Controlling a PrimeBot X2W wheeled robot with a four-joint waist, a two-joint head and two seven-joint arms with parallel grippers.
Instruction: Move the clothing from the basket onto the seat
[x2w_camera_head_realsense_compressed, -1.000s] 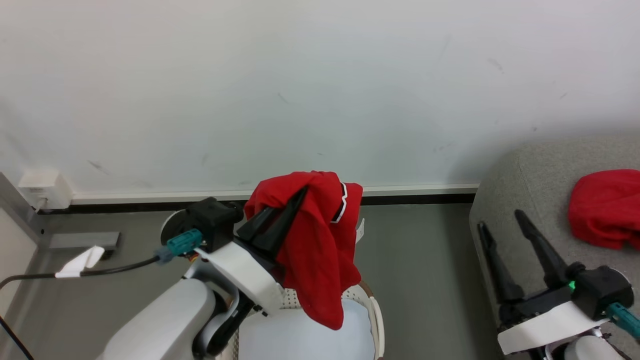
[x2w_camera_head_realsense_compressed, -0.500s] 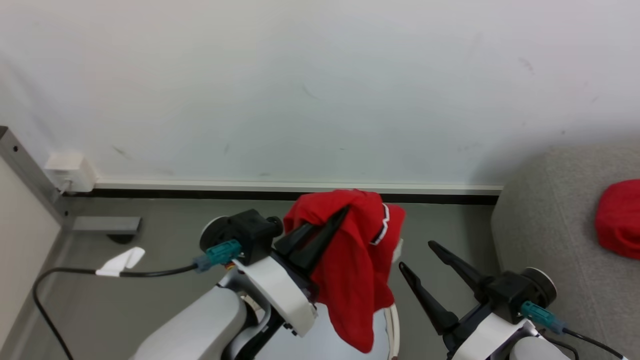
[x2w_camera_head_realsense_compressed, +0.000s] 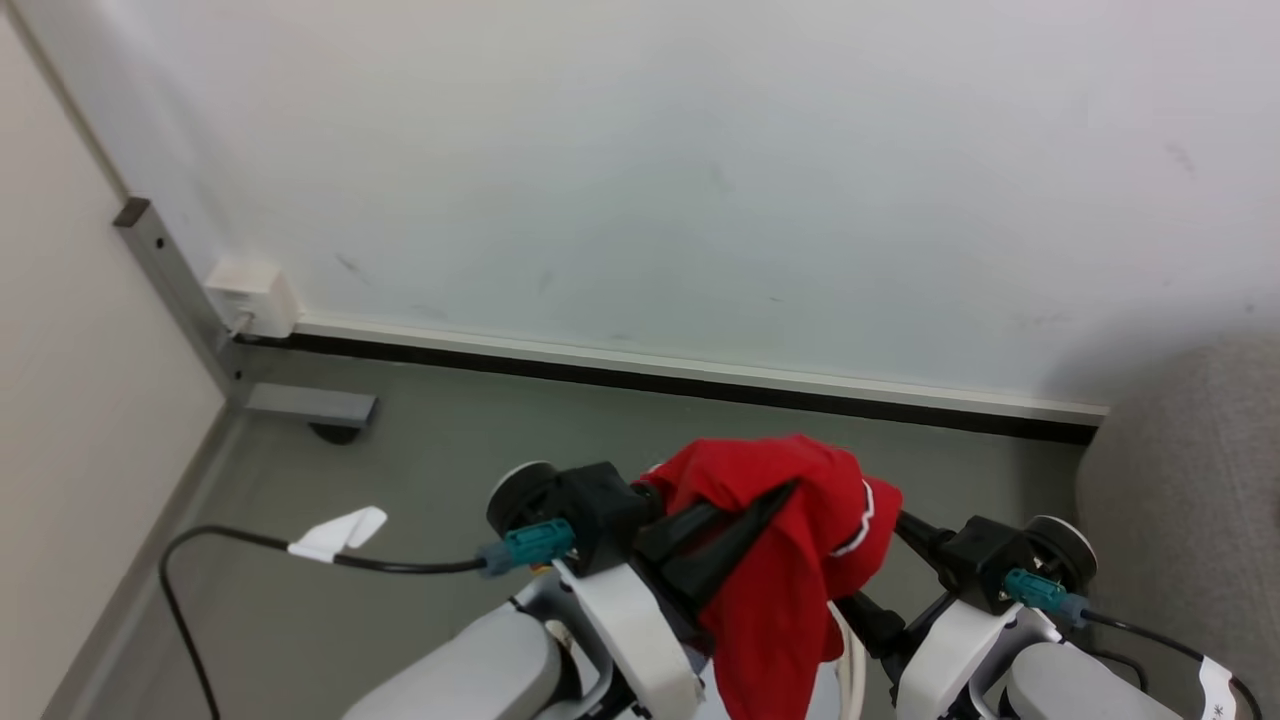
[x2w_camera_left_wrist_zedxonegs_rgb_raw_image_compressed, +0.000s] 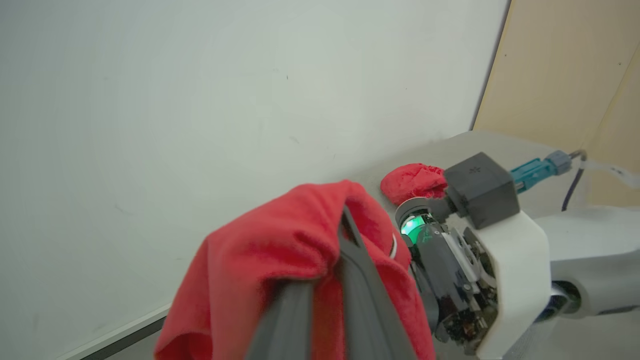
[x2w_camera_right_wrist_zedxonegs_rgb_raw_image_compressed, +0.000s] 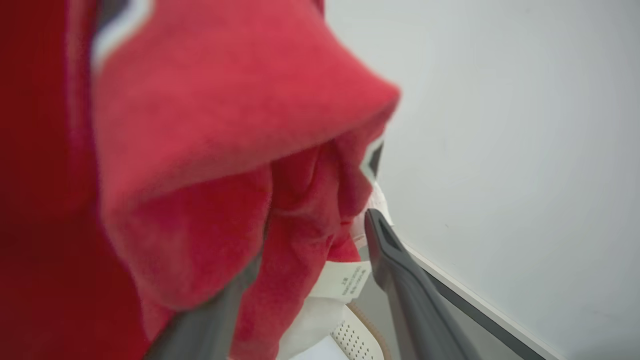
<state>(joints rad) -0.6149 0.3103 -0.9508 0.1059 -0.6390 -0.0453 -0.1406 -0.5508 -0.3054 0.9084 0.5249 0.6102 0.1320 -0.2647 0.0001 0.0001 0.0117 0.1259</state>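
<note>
Above the basket (x2w_camera_right_wrist_zedxonegs_rgb_raw_image_compressed: 361, 334), your left fingers (x2w_camera_head_realsense_compressed: 735, 530) pinched the red jersey (x2w_camera_head_realsense_compressed: 790, 610), which hung across your wide-spread right fingers (x2w_camera_right_wrist_zedxonegs_rgb_raw_image_compressed: 395, 260). Rightward, the seat (x2w_camera_head_realsense_compressed: 1190, 500) carried the other red garment (x2w_camera_left_wrist_zedxonegs_rgb_raw_image_compressed: 412, 181).

Open floor (x2w_camera_head_realsense_compressed: 450, 470) ahead, wall (x2w_camera_head_realsense_compressed: 650, 180) beyond, seat (x2w_camera_head_realsense_compressed: 1200, 480) at right

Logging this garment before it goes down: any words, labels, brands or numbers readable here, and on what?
No text is readable.
White care tag on the red jersey: small print, too blurred to read.
Black wrist box: faint mark, too small to read.
</note>
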